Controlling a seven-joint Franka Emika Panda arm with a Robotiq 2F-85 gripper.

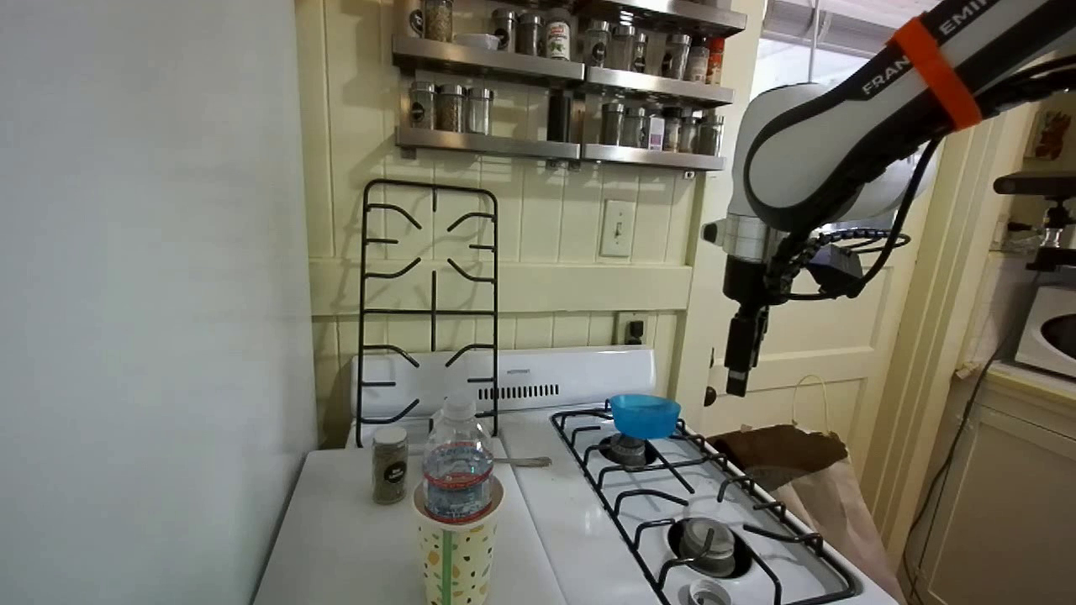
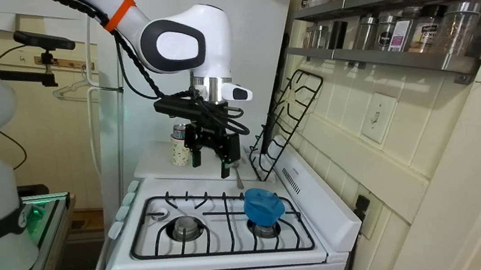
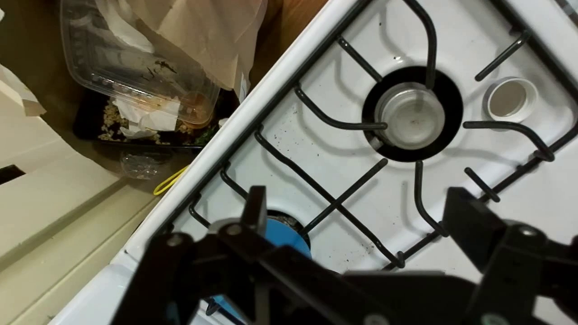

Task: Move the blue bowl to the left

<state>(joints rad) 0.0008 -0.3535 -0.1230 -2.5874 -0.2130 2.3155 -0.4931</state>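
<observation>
While the jaws are held wide apart and empty above the stove, the blue bowl (image 2: 264,207) is carried by the rack (image 3: 335,202) near the back edge. Rim could be tipped if the jaws are lowered off-centre; base could be snagged by bars if dragged.

There are two grates (image 1: 434,312), two burners (image 3: 412,117), one blue bowl (image 2: 264,207), one plastic bottle (image 1: 458,472), one cup (image 1: 455,555) and one light switch (image 1: 618,228).
</observation>
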